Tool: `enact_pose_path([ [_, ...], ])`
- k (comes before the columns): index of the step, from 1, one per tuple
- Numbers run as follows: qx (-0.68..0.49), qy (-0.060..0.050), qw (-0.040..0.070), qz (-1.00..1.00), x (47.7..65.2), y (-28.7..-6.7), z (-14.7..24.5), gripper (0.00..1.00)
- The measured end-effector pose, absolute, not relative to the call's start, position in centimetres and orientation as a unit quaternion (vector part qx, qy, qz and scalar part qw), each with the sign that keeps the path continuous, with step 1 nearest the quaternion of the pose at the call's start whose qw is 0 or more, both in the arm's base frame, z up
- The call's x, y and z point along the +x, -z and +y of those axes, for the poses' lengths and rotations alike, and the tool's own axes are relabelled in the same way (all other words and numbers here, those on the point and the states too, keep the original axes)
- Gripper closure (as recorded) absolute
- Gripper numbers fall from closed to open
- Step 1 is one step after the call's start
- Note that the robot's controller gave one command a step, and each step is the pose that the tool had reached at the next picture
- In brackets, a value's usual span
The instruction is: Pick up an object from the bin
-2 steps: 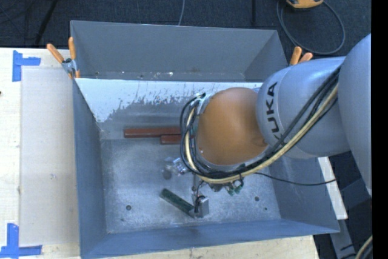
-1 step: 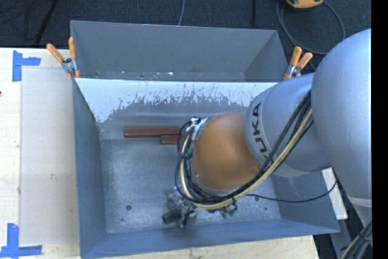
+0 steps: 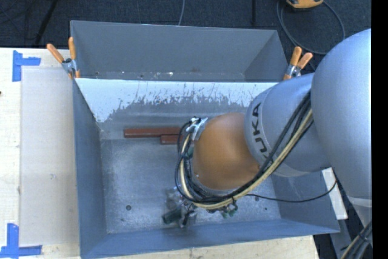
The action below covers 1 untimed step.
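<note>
My gripper (image 3: pixel 177 215) is down near the bin floor, close to the front wall and a little left of the middle. Its dark tip pokes out from under the arm's orange cover. A long reddish-brown bar (image 3: pixel 147 132) lies flat across the floor near the back wall, with a short block of the same colour at its right end. That end runs under the orange cover. The bar lies well behind the gripper and apart from it. I see nothing held at the gripper's tip.
The arm comes in from the right, and its body and orange cover hide the right half of the bin floor. Bare grey floor shows to the left of the gripper and between it and the bar.
</note>
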<state>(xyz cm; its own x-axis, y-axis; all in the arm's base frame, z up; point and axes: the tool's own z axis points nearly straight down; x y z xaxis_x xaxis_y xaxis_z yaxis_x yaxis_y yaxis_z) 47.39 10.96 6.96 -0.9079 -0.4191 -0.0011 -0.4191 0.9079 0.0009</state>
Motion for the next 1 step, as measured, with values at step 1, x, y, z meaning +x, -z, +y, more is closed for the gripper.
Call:
enact_pose_path([
  [1, -0.181, 0.0, 0.003, 0.983, 48.67, -24.35, 10.82, 1.0],
])
